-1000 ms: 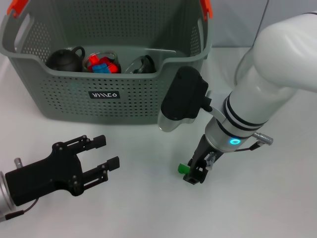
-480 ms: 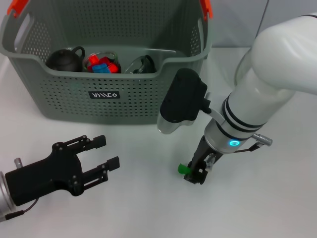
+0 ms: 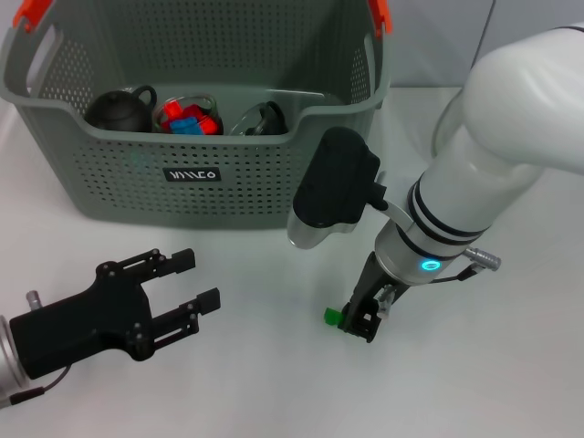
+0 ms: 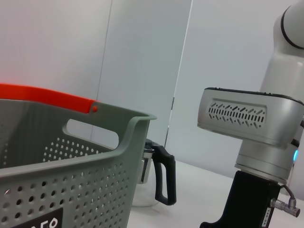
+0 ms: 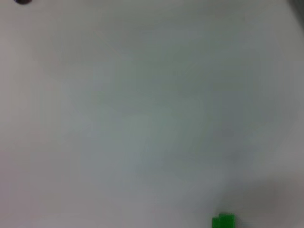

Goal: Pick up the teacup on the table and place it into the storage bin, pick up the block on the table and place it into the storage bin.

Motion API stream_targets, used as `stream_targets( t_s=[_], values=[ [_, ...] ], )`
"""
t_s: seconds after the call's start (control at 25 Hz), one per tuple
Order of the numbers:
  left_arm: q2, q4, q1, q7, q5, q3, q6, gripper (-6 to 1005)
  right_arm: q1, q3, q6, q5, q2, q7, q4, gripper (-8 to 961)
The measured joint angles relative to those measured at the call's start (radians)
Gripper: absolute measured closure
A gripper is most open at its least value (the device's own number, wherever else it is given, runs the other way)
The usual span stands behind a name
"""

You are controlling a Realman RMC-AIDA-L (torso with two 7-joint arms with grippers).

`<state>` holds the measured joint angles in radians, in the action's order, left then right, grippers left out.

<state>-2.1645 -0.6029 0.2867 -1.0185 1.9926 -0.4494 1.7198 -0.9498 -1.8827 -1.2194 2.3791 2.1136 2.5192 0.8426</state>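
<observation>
Nearby, right gripper [image 3: 358, 320] (closure unclear) beside green block [image 3: 332, 317], storage bin [image 3: 196, 173] behind

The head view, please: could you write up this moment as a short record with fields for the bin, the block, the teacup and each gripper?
storage bin: grey perforated basket at the back of the white table, orange clips on its handles
bin contents: dark round pot, red and blue pieces, a dark-handled item
block: small green block on the table, in front of the bin
right gripper: low over the table, right beside the block; grip unclear
left gripper: open, empty, hovering at front left
teacup: glass cup with black handle beside the bin
</observation>
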Motion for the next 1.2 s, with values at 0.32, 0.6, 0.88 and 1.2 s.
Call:
stream_targets(
  t_s=[0.32,0.6,0.88,1.2],
  values=[
    [-0.001,0.0,-0.005,0.0,-0.002,0.0,0.0,367,0.014,0.093,-0.055,0.0,-0.011,-0.006,0.038,833],
    [-0.001,0.0,-0.008,0.0,-0.008,0.004,-0.001,366,0.103,0.329,-0.194,0.008,-0.016,-0.082,0.227,829],
    [0.0,0.0,-0.007,0.0,-0.007,0.017,-0.002,366,0.154,0.597,-0.384,-0.166,-0.016,-0.239,0.382,824],
    [0.001,0.0,-0.005,0.0,-0.008,0.017,-0.002,366,0.145,0.81,-0.421,-0.312,-0.022,-0.29,0.465,819]
  ],
)
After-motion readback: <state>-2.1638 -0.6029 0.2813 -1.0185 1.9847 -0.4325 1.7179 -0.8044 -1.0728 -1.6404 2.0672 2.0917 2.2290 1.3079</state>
